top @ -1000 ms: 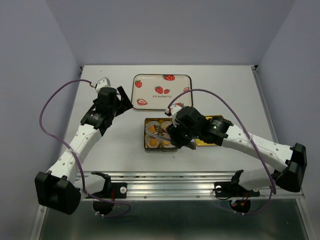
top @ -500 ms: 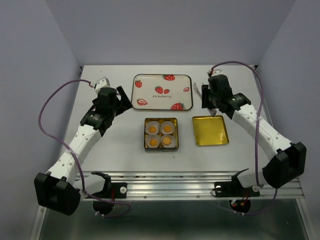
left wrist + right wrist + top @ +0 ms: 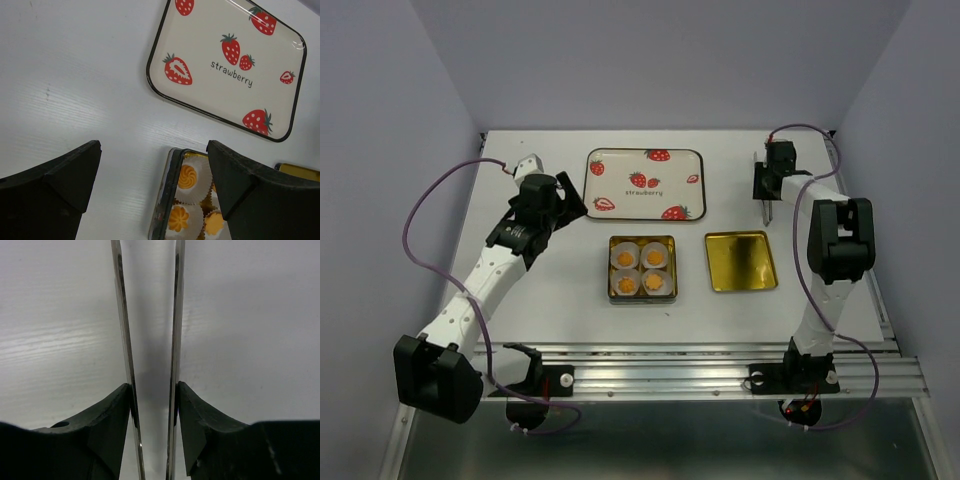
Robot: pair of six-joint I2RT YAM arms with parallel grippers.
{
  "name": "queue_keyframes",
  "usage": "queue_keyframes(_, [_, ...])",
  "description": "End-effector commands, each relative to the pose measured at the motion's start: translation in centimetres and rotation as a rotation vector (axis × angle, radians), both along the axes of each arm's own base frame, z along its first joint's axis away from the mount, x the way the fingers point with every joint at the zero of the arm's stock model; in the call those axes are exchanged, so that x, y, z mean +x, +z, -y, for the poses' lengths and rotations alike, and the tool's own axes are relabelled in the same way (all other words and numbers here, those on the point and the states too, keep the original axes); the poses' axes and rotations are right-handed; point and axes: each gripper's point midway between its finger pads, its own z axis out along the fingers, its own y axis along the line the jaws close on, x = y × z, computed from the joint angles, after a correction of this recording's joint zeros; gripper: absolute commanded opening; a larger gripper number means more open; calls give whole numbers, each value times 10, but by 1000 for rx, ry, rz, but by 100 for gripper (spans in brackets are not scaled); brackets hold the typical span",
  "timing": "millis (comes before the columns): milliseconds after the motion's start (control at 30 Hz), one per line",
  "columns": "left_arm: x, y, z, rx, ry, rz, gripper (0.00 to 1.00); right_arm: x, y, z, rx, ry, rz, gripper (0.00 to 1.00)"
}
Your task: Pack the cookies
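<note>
Nearest to us, the square tin point(image 3: 611, 270) sits on the white table point(image 3: 560, 310), roughly midway between the two arms. The cookies point(image 3: 655, 258) all lie inside it, four of them in a two-by-two block, each in its own white paper cup point(image 3: 200, 186). To the right of the tin, and apart from it, the gold lid point(image 3: 741, 261) lies flat on the table. Further back on the left, the left gripper point(image 3: 154, 145) hangs above bare table with its jaws spread wide, holding nothing. From its wrist camera we look past the two fingers at one end of the tin, with the tray beyond it. On the far right, beyond the lid, the right gripper point(image 3: 154, 386) points down toward the table and is clamped on a pair of thin metal tongs point(image 3: 123, 315). Each finger presses on the outside of one blade. The two blades run away from the fingers nearly parallel, with a narrow gap between them. We cannot tell whether the tong tips touch the table. Furthest back, between the two grippers, lies the cream strawberry tray point(image 3: 620, 165), dark-rimmed and printed with red berries and the word "strawberry".
</note>
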Motion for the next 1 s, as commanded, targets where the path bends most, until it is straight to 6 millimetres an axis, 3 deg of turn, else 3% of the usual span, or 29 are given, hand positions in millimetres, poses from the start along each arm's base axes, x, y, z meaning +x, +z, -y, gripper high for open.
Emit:
queue_keyframes(0, [6,1,2,4,-4,27,99,58,15,17,-23,63,145,47])
queue_keyframes(233, [4,-1,0,13,-1,19,99,85,-27,18,-36,124,99,51])
queue_keyframes(367, [4,-1,0,14,-2,20,99,84,-31,18,-48,142,88,57])
queue_keyframes(500, [4,-1,1,12,-8,18,99,87,-22,23,-81,148,101,64])
queue_keyframes(567, [4,-1,1,12,-11,17,99,88,-19,25,-95,146,98,75])
queue_keyframes(700, [4,-1,3,7,-21,17,99,87,0,27,-109,145,109,85])
queue_keyframes(800, [3,5,4,0,-29,29,99,83,32,27,-110,141,148,91])
queue_keyframes(833, [2,7,6,-5,-33,34,99,81,56,25,-109,146,185,100])
queue_keyframes(967, [-1,19,9,-28,-55,61,99,50,96,20,-83,154,184,100])
